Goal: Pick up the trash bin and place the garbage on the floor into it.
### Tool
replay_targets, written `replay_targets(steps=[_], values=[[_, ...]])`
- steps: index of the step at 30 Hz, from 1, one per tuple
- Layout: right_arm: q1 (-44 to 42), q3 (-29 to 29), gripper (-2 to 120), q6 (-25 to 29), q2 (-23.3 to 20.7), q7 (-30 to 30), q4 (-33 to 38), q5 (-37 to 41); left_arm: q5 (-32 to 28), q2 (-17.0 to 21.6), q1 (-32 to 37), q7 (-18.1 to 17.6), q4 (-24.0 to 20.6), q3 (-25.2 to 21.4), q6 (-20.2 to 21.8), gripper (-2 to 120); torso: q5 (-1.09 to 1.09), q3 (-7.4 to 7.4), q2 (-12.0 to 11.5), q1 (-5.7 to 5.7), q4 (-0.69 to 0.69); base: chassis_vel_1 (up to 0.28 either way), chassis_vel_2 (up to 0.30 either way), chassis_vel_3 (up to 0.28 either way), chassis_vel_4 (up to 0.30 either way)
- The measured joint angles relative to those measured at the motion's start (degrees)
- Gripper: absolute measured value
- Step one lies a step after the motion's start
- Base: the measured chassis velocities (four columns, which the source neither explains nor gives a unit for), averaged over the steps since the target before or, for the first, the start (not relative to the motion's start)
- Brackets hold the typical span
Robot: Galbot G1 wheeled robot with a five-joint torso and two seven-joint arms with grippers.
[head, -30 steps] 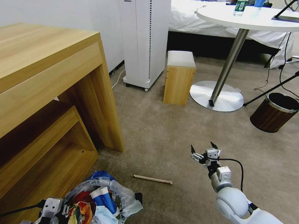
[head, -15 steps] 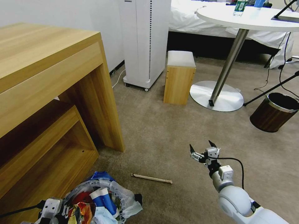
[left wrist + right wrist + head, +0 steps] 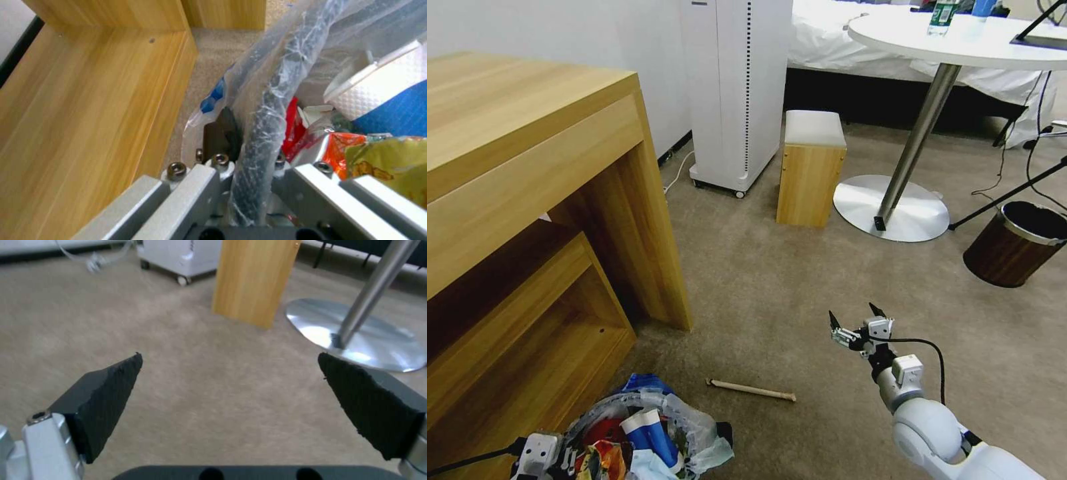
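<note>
Stick [image 3: 751, 390] on carpet [image 3: 760, 280], between bin [image 3: 647, 437] and right end effector [image 3: 854, 322].

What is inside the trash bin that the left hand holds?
Inside the trash bin lie a blue-white carton, red wrappers and an orange-yellow wrapper. Whatever lies deeper is covered by them.

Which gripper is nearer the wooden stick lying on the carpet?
The right one in the head view. The right gripper, open, hovers above the carpet beyond the wooden stick's right end. The left gripper, shut on the trash bin rim, sits nearer the robot, left of the stick.
</note>
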Motion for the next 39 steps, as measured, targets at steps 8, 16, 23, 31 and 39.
replay_targets(steps=[8,16,23,31,39], values=[[10.7,-8.6,100,-8.2,-7.3,-3.6,-0.3,-2.0,-0.7,-0.2,0.2,0.9,0.0,-0.7,-0.4,0,-0.02,-0.01,0.0,-0.01,0.0,0.0,0.0,0.0,0.0],[37.3,-32.1,100,-9.0,-13.8,-35.2,-7.7,6.6,0.5,-2.3,0.1,1.6,1.1,0.2,-0.8,0,-0.02,-0.02,0.0,-0.01,0.01,0.0,0.0,0.0,0.0],[53.0,-46.4,100,-8.6,-5.5,-55.4,-21.9,4.9,2.7,-6.3,0.2,2.4,2.2,1.0,-1.1,0,0.0,-0.01,0.0,-0.01,0.0,0.0,0.0,0.0,0.0],[58.1,-50.8,100,-6.0,2.7,-61.2,-32.1,-1.4,3.9,-8.3,0.6,3.3,2.6,1.0,-1.3,0,-0.05,-0.01,0.0,-0.01,0.01,0.0,0.0,0.0,0.0],[58.4,-52.6,100,-6.9,7.8,-62.1,-37.9,-3.4,4.1,-8.8,1.0,3.6,2.6,0.9,-1.3,0,-0.02,-0.01,0.0,-0.01,0.0,0.0,0.0,0.0,0.0]])
